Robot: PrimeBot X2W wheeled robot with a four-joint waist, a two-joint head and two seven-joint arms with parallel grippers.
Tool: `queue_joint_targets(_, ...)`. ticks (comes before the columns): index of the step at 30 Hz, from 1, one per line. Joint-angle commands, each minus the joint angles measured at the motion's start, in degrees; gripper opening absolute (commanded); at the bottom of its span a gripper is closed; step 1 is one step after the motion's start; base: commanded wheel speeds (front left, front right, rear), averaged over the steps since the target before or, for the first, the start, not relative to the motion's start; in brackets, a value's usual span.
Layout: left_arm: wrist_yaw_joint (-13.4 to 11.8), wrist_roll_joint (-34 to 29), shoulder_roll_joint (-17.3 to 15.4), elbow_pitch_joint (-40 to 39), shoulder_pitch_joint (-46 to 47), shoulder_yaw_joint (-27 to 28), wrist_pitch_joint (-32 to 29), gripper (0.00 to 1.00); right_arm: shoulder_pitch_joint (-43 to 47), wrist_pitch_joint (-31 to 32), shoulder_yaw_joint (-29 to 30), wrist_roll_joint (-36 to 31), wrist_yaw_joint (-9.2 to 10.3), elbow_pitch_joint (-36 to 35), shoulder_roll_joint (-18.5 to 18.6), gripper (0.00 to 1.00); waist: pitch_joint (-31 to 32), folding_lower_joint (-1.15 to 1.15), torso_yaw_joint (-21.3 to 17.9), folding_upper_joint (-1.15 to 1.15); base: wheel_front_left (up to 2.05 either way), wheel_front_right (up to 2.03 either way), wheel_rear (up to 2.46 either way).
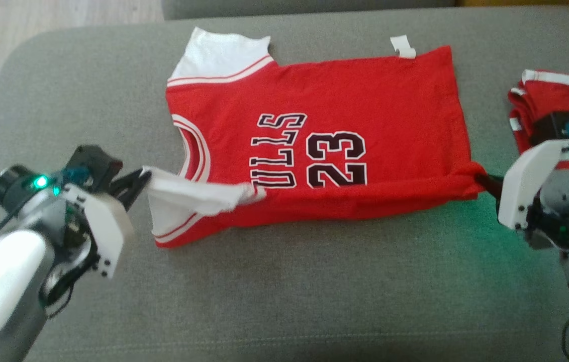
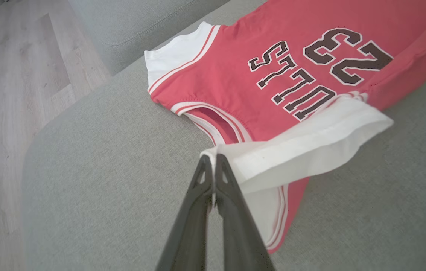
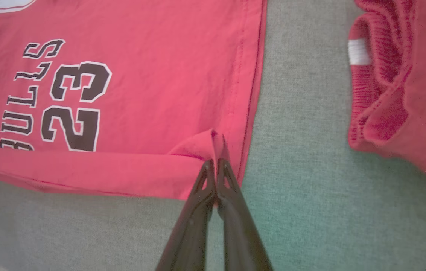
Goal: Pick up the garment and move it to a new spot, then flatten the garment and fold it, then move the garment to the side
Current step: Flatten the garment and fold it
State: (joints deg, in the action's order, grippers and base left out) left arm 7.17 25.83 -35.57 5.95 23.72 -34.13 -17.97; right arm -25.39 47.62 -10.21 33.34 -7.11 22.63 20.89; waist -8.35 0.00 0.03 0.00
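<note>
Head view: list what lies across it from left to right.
left gripper → red Bulls 23 jersey → right gripper → bunched red garment

Counted, there are two red garments, namely one red jersey (image 1: 365, 100) printed 23 and one crumpled red bundle (image 1: 556, 98), then two grippers, one left gripper (image 1: 147, 175) and one right gripper (image 1: 479, 178), and one grey cushion (image 1: 284, 291).
</note>
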Motion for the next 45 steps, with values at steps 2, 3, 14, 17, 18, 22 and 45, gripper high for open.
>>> queue_joint_targets(2, 0.3, 0.2, -1.6, 1.1, 6.6, 1.1, 1.0, 0.00, -4.2, 0.0, -0.7, -1.1, -0.37, -0.6, 0.2, 0.00, -2.3, 0.00, -0.5, 0.00, 0.00, 0.00, 0.00)
queue_joint_targets(3, 0.3, 0.2, -1.6, 1.1, 6.6, 1.1, 1.0, 0.00, -4.2, 0.0, -0.7, -1.1, -0.37, -0.6, 0.2, 0.00, -2.3, 0.00, -0.5, 0.00, 0.00, 0.00, 0.00)
queue_joint_targets(14, 0.3, 1.8, -0.4, 10.7, 17.0, -5.1, 5.0, 0.00, -10.7, -3.0, -2.3, -2.3, -0.37, 5.0, -0.9, 0.00, -5.7, 0.00, -1.0, 0.00, 0.00, 0.00, 0.00)
queue_joint_targets(17, 0.3, 1.5, 0.2, 13.3, 18.7, -5.3, 6.5, 0.00, -11.8, -5.6, -3.2, -2.7, -0.37, 5.8, -0.8, 1.00, -6.0, 0.00, -1.1, 0.00, 0.00, 0.00, 0.00)
queue_joint_targets(18, -0.1, 1.4, 0.6, 14.2, 19.1, -5.2, 7.2, 0.00, -12.1, -6.6, -3.2, -2.5, -0.37, 6.1, -1.0, 1.00, -6.0, 0.00, -1.2, 0.00, 0.00, 0.00, 0.00)
queue_joint_targets(22, -3.6, 0.6, 3.2, 18.4, 21.2, -3.5, 12.0, 1.00, -14.0, -15.5, -3.6, -2.3, -0.37, 6.2, -1.7, 1.00, -6.0, 0.00, -1.4, 0.00, 0.00, 0.00, 0.00)
queue_joint_targets(45, -22.5, -1.2, 22.5, 2.2, -4.3, 13.6, 32.9, 1.00, 7.7, -60.7, 5.8, -20.9, -0.37, -6.6, -9.9, 1.00, 4.6, 0.00, 0.1, 0.00, 0.00, 0.00, 0.00)
